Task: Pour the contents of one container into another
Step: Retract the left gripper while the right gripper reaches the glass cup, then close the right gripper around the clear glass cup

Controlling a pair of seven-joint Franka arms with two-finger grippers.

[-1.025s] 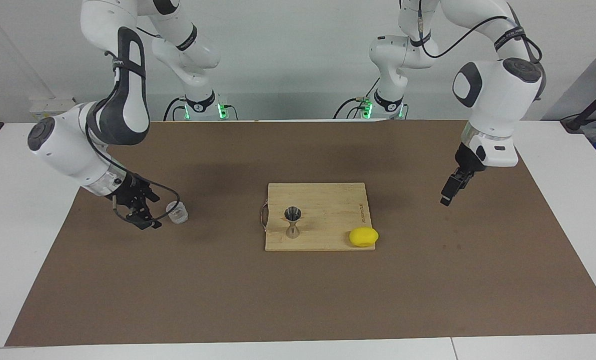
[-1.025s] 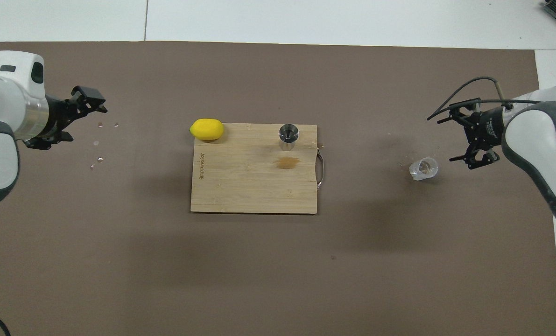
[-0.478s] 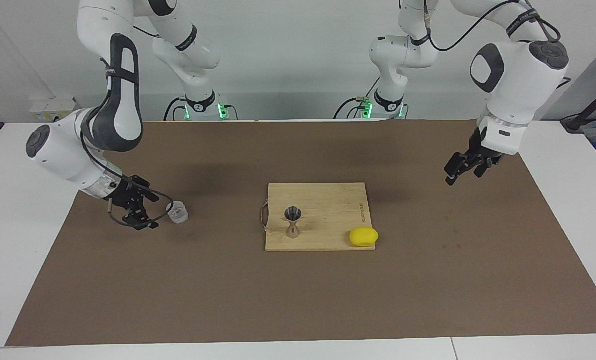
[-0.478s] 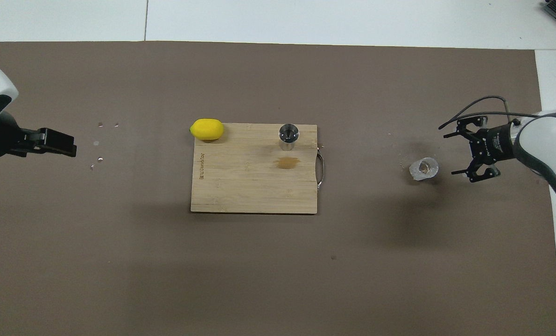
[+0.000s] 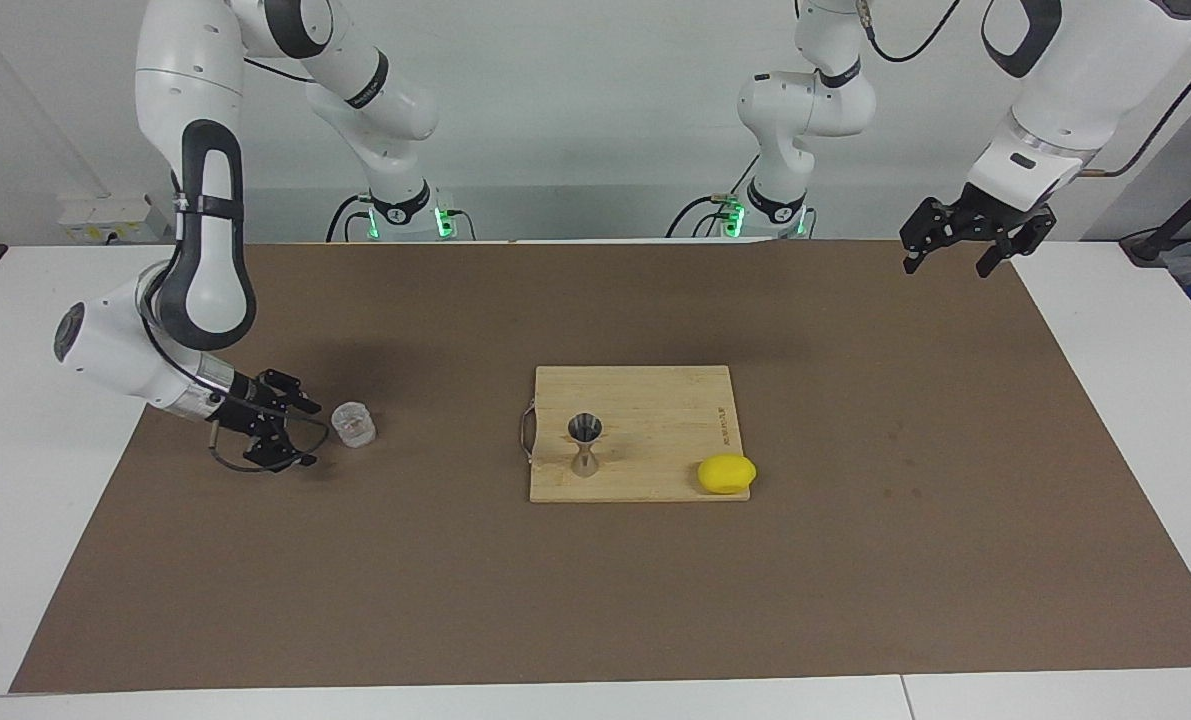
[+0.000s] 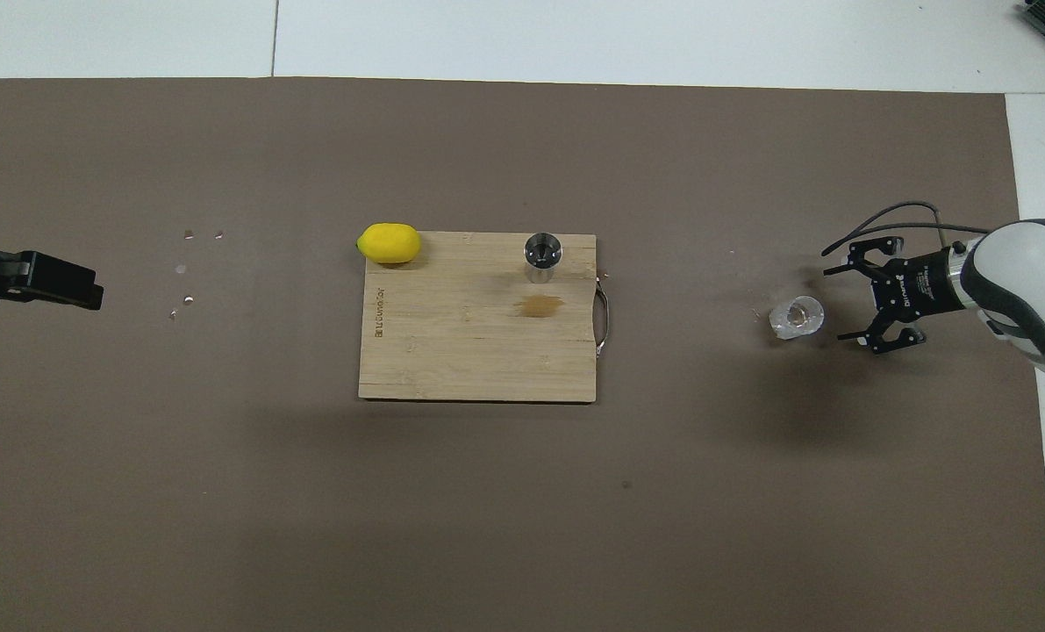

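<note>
The clear glass tumbler (image 5: 354,425) stands upright on the brown mat toward the right arm's end of the table; it also shows in the overhead view (image 6: 797,317). My right gripper (image 5: 305,433) is open, low over the mat, right beside the tumbler, with its fingertips just short of it (image 6: 838,303). The steel jigger (image 5: 584,444) stands upright on the wooden board (image 5: 660,395), near the board's handle end (image 6: 542,255). My left gripper (image 5: 945,262) is open and empty, raised high over the mat's edge at the left arm's end (image 6: 48,281).
A yellow lemon (image 5: 726,473) lies at the board's corner farthest from the robots (image 6: 389,243). The board (image 6: 469,360) has a small wet stain (image 6: 538,305). A few droplets (image 6: 187,300) lie on the mat toward the left arm's end.
My left gripper has risen and drawn back toward the robots, away from the mat. My right gripper has sunk lower and levelled beside the tumbler. The tumbler and jigger have not moved.
</note>
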